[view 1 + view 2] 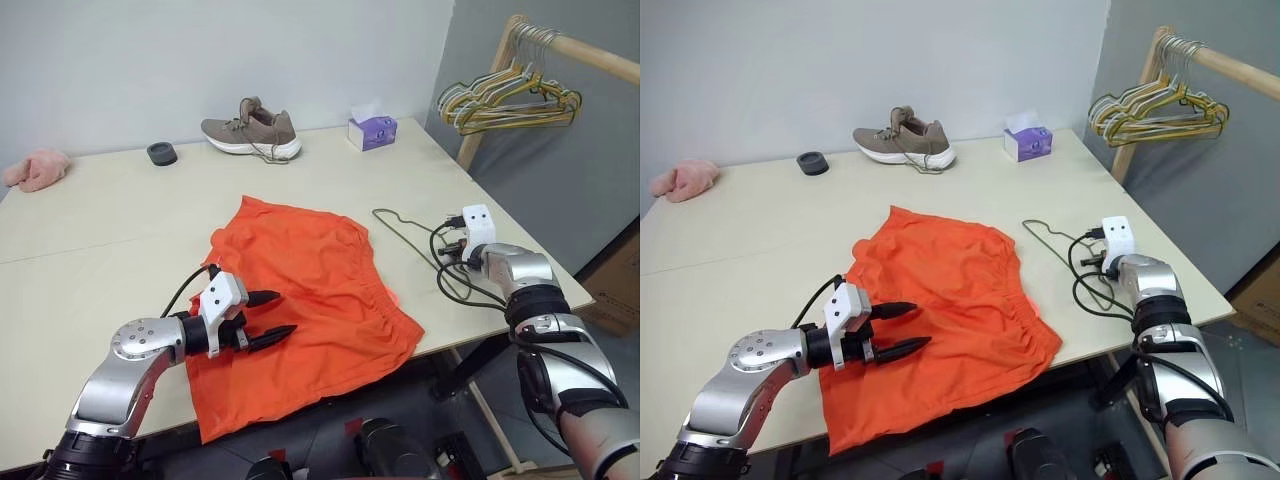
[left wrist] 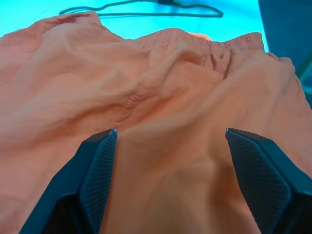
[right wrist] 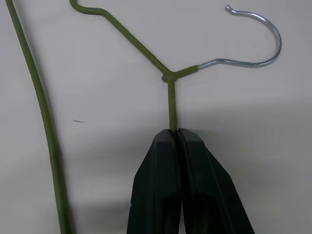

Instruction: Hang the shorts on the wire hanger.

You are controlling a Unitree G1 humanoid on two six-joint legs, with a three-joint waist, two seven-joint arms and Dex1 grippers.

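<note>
From where I stand, nothing here can be read. The purple tissue box (image 1: 373, 132) at the far edge of the surface (image 1: 120, 215) has some printing on its side, but it is too small to make out. The grey shoe (image 1: 252, 131) shows no legible brand or mark either.
</note>
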